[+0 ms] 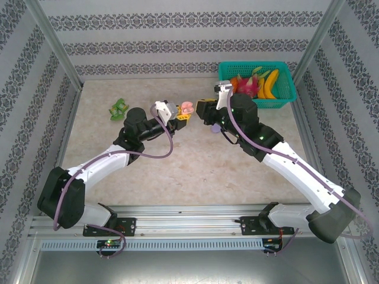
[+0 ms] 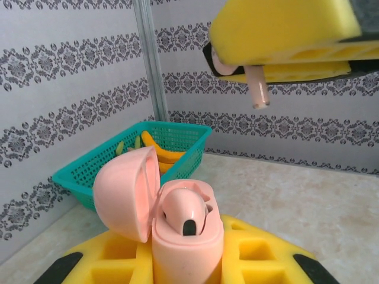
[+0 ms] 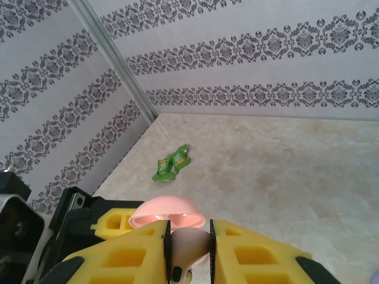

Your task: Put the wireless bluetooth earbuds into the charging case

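Observation:
The pink charging case [image 2: 188,245] stands upright with its lid [image 2: 125,198] swung open to the left, and my left gripper [image 2: 187,267] is shut on its base between yellow foam pads [image 2: 260,251]. One pink-beige earbud [image 2: 185,212] sits in the case's left socket. My right gripper [image 3: 190,249] is shut on a second earbud [image 3: 189,251], just above the open case [image 3: 167,213]. In the left wrist view that earbud's stem [image 2: 258,89] pokes down from the right gripper's pads [image 2: 284,29]. From above, the left gripper [image 1: 179,120] and the right gripper [image 1: 205,109] meet at the case [image 1: 186,108].
A teal basket [image 1: 284,94] of fruit stands at the back right, close behind the right gripper. A green wrapper [image 1: 118,108] lies at the back left. A small lilac object [image 1: 211,126] lies under the right wrist. Patterned walls and metal posts enclose the table.

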